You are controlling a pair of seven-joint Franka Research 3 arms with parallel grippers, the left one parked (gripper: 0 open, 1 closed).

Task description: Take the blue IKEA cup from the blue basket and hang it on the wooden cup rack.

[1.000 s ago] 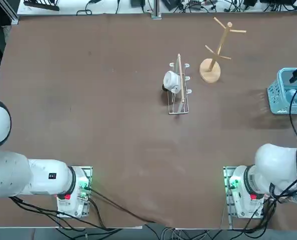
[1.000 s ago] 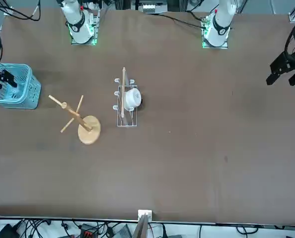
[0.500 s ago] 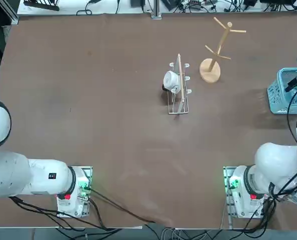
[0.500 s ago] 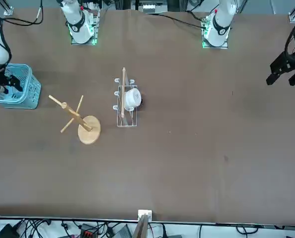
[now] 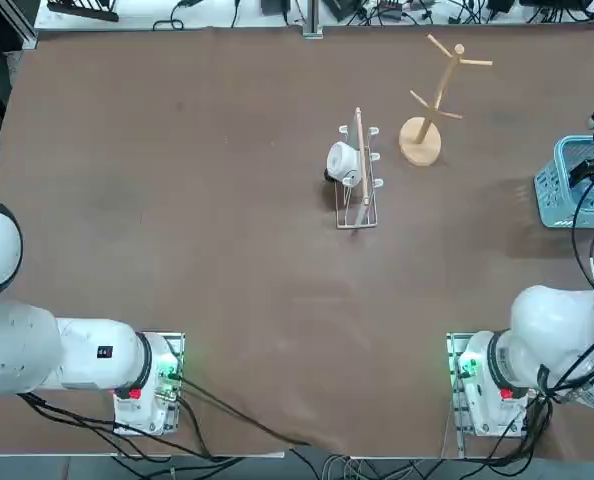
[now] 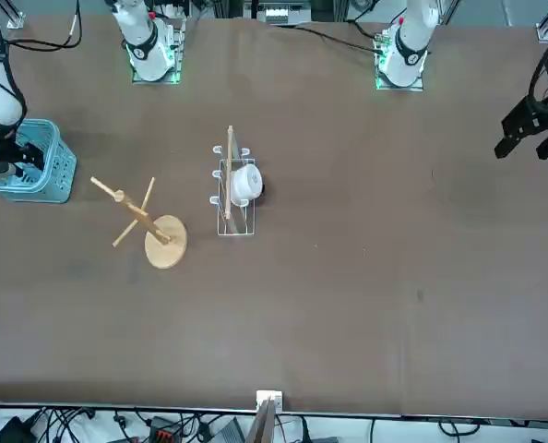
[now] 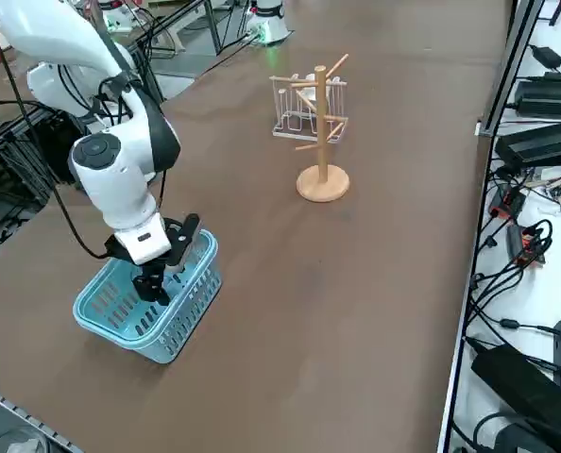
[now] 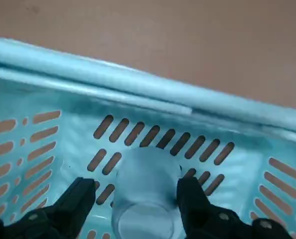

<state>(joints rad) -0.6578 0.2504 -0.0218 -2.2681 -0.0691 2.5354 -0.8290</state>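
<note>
Gripper point(image 8: 138, 199) spread wide inside the basket point(image 8: 138, 87) at the desk's right edge, my fingers point(image 8: 75, 201) flank the cup point(image 8: 147, 191); I should sink straight, then squeeze its wall evenly.

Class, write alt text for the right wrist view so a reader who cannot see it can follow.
The open right gripper reaches into the blue basket, its two black fingers on either side of the blue IKEA cup without visibly clamping it. Brown table shows beyond the basket's rim.
</note>
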